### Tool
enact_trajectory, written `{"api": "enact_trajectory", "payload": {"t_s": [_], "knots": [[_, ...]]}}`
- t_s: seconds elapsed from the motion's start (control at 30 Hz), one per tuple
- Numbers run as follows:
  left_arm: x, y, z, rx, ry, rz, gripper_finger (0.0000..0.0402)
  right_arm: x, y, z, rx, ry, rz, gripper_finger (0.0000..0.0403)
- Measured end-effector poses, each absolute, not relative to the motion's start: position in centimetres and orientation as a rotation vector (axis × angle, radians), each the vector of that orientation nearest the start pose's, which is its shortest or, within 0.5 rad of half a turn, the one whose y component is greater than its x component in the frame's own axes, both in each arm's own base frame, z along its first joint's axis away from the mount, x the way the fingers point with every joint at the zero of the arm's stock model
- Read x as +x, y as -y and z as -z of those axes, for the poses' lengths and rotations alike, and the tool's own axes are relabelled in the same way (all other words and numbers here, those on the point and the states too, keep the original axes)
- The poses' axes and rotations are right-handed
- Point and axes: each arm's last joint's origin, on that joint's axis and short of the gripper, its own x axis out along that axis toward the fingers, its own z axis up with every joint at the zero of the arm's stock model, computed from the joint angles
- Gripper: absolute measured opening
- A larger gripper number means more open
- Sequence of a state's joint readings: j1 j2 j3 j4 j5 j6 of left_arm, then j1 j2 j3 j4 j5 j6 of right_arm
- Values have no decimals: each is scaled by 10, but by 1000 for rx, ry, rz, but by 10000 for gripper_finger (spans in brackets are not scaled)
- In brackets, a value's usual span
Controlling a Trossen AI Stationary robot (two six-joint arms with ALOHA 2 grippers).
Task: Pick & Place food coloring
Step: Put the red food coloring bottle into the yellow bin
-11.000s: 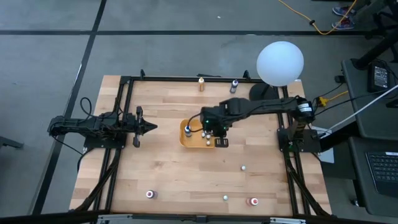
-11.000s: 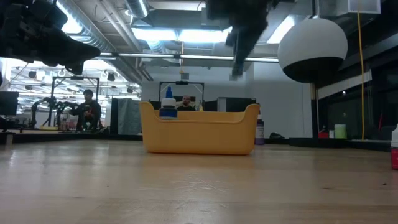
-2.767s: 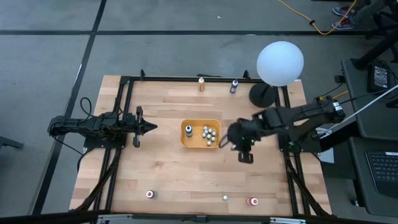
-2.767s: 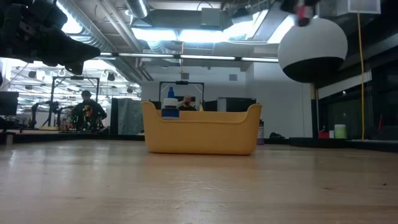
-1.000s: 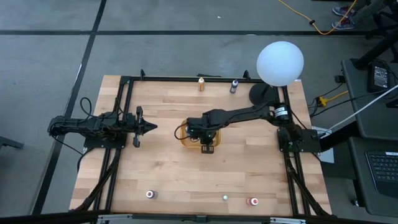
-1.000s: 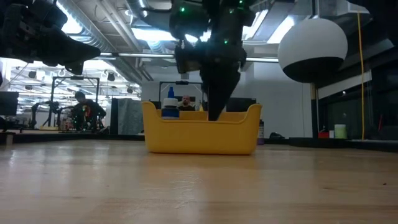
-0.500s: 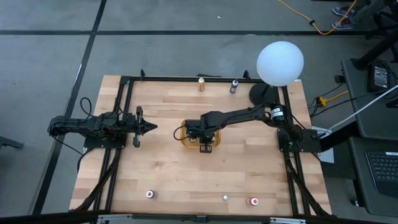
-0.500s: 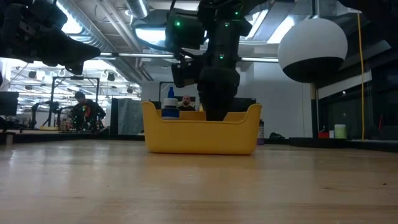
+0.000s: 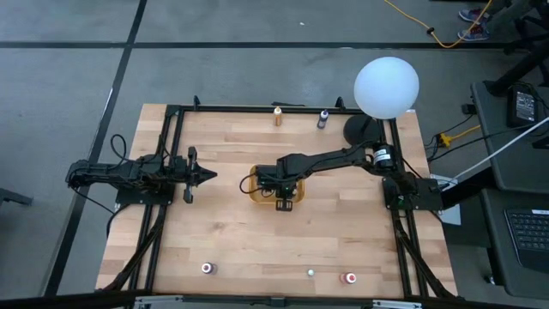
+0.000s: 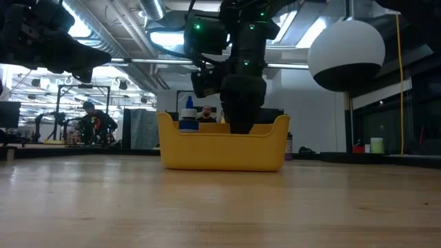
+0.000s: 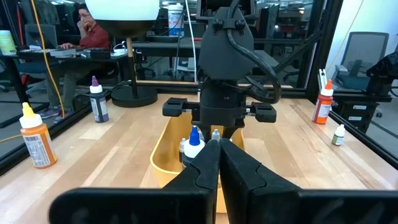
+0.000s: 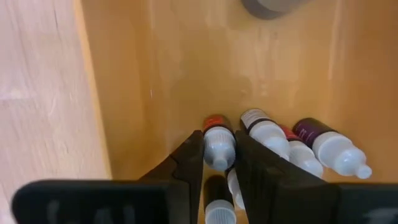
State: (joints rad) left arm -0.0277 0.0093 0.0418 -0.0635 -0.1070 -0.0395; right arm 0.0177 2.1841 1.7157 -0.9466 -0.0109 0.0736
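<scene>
Pale wooden table (image 9: 232,232) (workshop beyond, person (image 10: 89,124) seated far off).

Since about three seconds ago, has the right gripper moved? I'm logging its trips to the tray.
Yes. The right gripper has swung leftward in the high view, from the bare table beside the tray to above it.

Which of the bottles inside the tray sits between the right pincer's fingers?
The red-banded bottle, lying between the right pincer fingers. The dark purple-banded one and the other whitish bottles lie beside it in the tray, outside the fingers.
</scene>
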Motion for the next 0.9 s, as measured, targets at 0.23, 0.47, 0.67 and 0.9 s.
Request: {"api": "enact_trajectory", "payload": {"t_s": [0.23, 0.47, 0.67, 0.9], "knots": [[95, 0, -171, -37, -29, -80, 8, 433, -8, -167, 57, -1415, 29, 87], [95, 0, -171, -37, -29, -80, 9, 433, -8, -167, 57, -1415, 29, 88], [95, 0, -171, -37, -29, -80, 7, 433, -8, -167, 58, -1416, 29, 88], [95, 0, -171, -37, -29, -80, 10, 432, -8, -167, 61, -1417, 32, 121]]}}
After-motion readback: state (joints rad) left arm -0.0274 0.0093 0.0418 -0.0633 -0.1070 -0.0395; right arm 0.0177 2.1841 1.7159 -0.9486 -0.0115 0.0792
